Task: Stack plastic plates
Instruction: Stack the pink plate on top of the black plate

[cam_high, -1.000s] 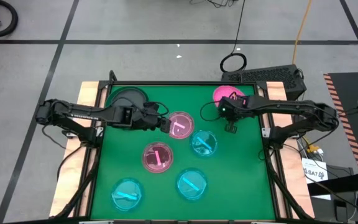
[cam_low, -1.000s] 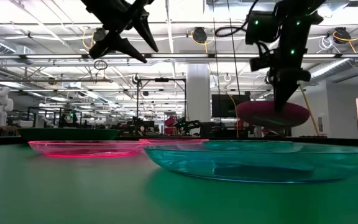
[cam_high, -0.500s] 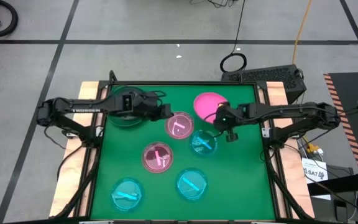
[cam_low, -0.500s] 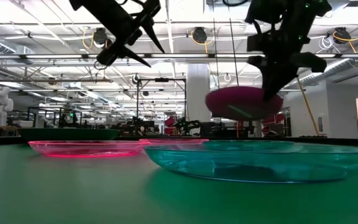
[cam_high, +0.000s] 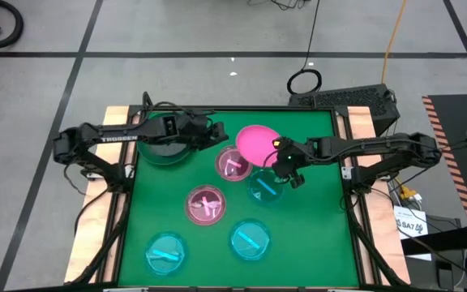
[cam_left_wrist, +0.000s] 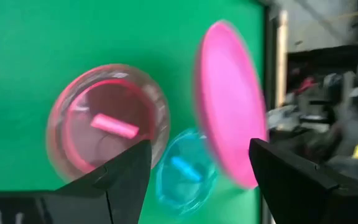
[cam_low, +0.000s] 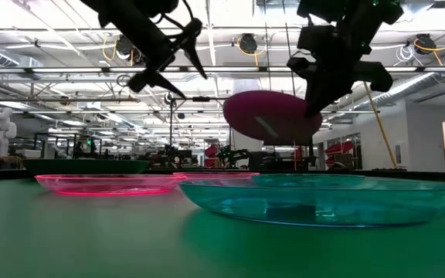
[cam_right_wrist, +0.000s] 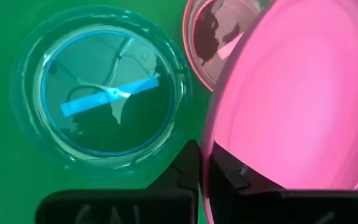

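Observation:
The opaque magenta plate (cam_high: 255,142) hangs in the air near the table's far middle, tilted, beside the far translucent pink plate (cam_high: 233,165). My right gripper (cam_high: 280,154) is shut on it. My left gripper (cam_high: 217,134) is open, in the air just left of the magenta plate (cam_left_wrist: 229,106), touching nothing. A second pink plate (cam_high: 205,204) and three cyan plates (cam_high: 263,186) (cam_high: 250,239) (cam_high: 167,251) lie flat on the green mat. The dark plates (cam_high: 162,151) sit at the far left, partly under my left arm. My right gripper (cam_right_wrist: 201,165) pinches the magenta plate's rim (cam_right_wrist: 211,163) on its right-hand side between the two fingers, coming from the table's right. The plate is lifted clear of the table (cam_low: 269,116) and tilted, reaching out leftward from the fingers.
The green mat (cam_high: 314,219) has free room along its right side and near the left edge. Wooden table borders (cam_high: 116,122) frame it. A black box (cam_high: 355,99) stands past the far right corner.
My right gripper has carried the magenta plate from the far right corner toward the table's left and upward, to a place beside the far pink plate. My left gripper has moved toward the far edge, staying open.

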Controlling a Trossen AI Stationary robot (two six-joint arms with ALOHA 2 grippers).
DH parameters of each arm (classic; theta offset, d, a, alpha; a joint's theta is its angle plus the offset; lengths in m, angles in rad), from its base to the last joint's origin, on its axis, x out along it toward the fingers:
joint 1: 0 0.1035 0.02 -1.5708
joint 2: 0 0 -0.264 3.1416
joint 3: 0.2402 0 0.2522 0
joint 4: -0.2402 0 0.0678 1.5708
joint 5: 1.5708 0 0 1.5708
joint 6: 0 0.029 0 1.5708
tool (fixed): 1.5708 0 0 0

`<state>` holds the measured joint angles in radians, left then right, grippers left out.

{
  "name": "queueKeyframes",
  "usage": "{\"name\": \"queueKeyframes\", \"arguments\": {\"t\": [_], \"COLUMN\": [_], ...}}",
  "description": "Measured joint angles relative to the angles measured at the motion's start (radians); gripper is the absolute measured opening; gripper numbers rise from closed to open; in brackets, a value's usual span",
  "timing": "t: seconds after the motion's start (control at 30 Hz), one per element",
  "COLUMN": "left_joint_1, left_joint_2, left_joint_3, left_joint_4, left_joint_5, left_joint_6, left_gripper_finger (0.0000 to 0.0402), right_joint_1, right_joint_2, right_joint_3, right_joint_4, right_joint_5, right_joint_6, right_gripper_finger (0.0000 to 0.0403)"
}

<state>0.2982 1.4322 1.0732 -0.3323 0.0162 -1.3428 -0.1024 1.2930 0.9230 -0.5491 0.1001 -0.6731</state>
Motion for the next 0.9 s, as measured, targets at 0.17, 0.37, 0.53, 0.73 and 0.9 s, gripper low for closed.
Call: {"name": "queueKeyframes", "arguments": {"t": [0.17, 0.37, 0.53, 0.73, 0.9], "left_joint_1": [0.017, 0.018, 0.018, 0.016, 0.017], "left_joint_2": [0.07, 0.167, 0.233, 0.259, 0.259], "left_joint_3": [0.002, -0.001, 0.0, 0.0, 0.0], "left_joint_4": [0.103, 0.192, 0.299, 0.33, 0.338], "left_joint_5": [0.014, 0.034, 0.085, 0.106, 0.106], "left_joint_6": [-0.011, -0.029, -0.075, -0.084, -0.084], "left_gripper_finger": [0.0275, 0.0275, 0.0261, 0.0198, 0.0133], "right_joint_1": [0.0, 0.0, 0.0, 0.0, 0.0], "right_joint_2": [0.02, 0.023, 0.023, 0.023, 0.023], "right_joint_3": [0.0, 0.0, 0.0, 0.0, 0.0], "right_joint_4": [0.016, 0.043, 0.069, 0.07, 0.07], "right_joint_5": [0.0, 0.0, 0.001, 0.002, 0.004], "right_joint_6": [-0.037, -0.06, -0.118, -0.162, -0.162], "right_gripper_finger": [0.0005, 0.0006, 0.0007, 0.0008, 0.001]}}
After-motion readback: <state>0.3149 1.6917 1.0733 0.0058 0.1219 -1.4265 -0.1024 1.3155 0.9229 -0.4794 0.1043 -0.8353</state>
